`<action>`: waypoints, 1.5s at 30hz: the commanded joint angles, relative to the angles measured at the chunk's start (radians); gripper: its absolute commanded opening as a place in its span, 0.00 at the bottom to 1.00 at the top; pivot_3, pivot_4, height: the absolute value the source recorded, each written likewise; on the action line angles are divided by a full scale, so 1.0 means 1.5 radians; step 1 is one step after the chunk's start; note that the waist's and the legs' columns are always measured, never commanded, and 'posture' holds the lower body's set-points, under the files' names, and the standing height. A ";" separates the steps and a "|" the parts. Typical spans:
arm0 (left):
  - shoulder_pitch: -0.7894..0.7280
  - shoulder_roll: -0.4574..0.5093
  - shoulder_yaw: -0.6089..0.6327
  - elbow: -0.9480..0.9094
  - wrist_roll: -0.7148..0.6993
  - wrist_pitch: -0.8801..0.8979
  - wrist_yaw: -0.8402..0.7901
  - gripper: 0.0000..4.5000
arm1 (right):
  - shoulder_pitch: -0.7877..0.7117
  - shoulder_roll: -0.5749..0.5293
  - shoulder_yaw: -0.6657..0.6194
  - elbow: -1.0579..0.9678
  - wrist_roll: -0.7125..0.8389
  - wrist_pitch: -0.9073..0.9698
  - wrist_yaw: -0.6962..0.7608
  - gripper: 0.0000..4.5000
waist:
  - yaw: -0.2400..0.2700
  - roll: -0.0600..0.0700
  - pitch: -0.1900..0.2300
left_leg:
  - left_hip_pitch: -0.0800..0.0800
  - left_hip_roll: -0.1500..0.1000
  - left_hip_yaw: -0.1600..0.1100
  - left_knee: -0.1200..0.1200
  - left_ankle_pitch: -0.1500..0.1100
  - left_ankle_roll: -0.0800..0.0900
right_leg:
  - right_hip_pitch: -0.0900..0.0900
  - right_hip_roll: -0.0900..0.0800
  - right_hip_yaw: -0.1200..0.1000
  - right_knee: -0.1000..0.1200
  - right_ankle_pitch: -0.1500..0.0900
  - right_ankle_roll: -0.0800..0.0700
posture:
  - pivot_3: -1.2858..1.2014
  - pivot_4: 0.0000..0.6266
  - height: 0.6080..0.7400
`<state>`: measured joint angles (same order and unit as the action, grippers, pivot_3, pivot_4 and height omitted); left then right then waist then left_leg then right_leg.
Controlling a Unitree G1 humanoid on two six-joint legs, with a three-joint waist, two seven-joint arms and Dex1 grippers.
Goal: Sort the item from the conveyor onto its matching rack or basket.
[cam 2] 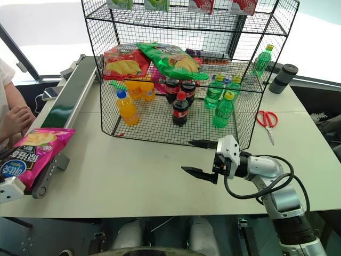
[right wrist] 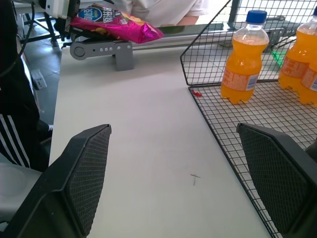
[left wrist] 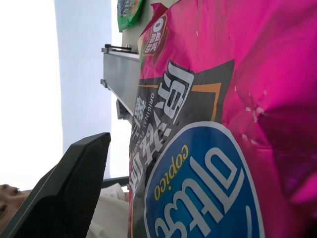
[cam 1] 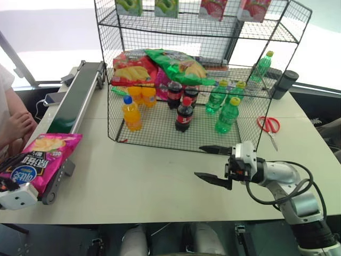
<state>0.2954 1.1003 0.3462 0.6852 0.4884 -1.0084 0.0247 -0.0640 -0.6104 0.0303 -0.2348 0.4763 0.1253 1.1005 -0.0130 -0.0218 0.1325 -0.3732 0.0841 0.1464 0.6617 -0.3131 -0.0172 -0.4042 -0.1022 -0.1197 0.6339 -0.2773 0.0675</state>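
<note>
The item, a magenta-pink chip bag [cam 1: 42,154] with a round blue logo, lies on the near end of the conveyor [cam 1: 80,98], a dark green belt along the table's left side. My left gripper [cam 1: 21,184] is at that end with the bag across it. In the left wrist view one black finger [left wrist: 74,188] stands apart from the bag [left wrist: 237,99] by a small gap, and the other finger is hidden. My right gripper [cam 1: 198,161] hangs open over the table in front of the black wire rack [cam 1: 160,133], pointing left, with nothing in it.
The rack holds a red chip bag [cam 1: 130,66] and a green one [cam 1: 178,64] on its middle tier. Orange soda [cam 1: 131,113], cola [cam 1: 184,114] and green bottles [cam 1: 226,114] stand on the bottom. Red scissors [cam 1: 269,125] lie at the right. A person's hand [cam 1: 16,125] rests left of the conveyor.
</note>
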 commanded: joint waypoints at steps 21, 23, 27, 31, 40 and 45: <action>-0.035 -0.018 0.056 -0.197 -0.612 0.217 -0.402 0.01 | -0.015 0.002 -0.009 0.006 -0.017 -0.032 0.001 0.95 | 0.000 -0.001 0.000 | 0.000 0.000 0.001 0.001 0.000 -0.001 | 0.002 0.000 0.000 0.000 0.000 0.000 | 0.52 0.24 0.90; 0.006 -0.026 0.090 -0.324 -0.795 0.378 -0.528 0.01 | -0.019 0.003 -0.006 0.014 -0.023 -0.042 0.004 0.95 | -0.001 0.000 0.000 | 0.000 0.000 0.001 0.001 0.001 -0.001 | 0.003 0.000 0.000 0.001 0.000 0.000 | 0.52 0.24 0.90; 0.059 -0.022 0.198 -0.462 -1.012 0.649 -0.635 0.01 | -0.025 0.003 -0.002 0.028 -0.033 -0.062 0.013 0.95 | -0.004 -0.001 0.000 | 0.000 0.000 0.000 0.001 0.003 -0.006 | 0.003 0.002 0.000 0.001 0.000 0.000 | 0.52 0.24 0.90; 0.065 -0.010 0.314 -0.486 -1.189 0.916 -0.662 0.01 | -0.035 0.007 -0.003 0.044 -0.059 -0.119 0.017 0.95 | -0.004 0.000 0.000 | 0.001 0.001 -0.001 0.001 0.004 -0.006 | 0.004 0.003 0.000 0.001 0.000 0.000 | 0.52 0.24 0.90; 0.050 -0.047 0.305 -0.519 -1.473 1.328 -0.632 0.01 | -0.153 0.026 -0.032 0.217 -0.336 -0.701 -0.117 0.95 | 0.000 0.003 0.002 | 0.001 0.000 -0.003 0.001 0.005 -0.009 | 0.004 0.003 0.001 0.000 -0.001 0.000 | 0.52 0.24 0.90; -0.099 -0.132 0.167 -0.528 -1.601 1.354 -0.515 0.01 | -0.160 0.005 -0.016 0.269 -0.426 -0.866 -0.189 0.95 | 0.001 0.002 0.001 | 0.001 -0.001 -0.006 0.002 0.006 -0.010 | 0.007 0.003 0.001 0.000 -0.001 0.000 | 0.52 0.24 0.90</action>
<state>0.1869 0.9208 0.6446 -0.0829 -1.8246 1.0154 -0.7986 -0.3015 -0.5802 0.0135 0.1620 -0.1264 -1.0889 0.8582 -0.0122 -0.0195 0.1341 -0.3715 0.0831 0.1372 0.6652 -0.3048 -0.0314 -0.3932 -0.0978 -0.1175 0.6339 -0.2782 0.0674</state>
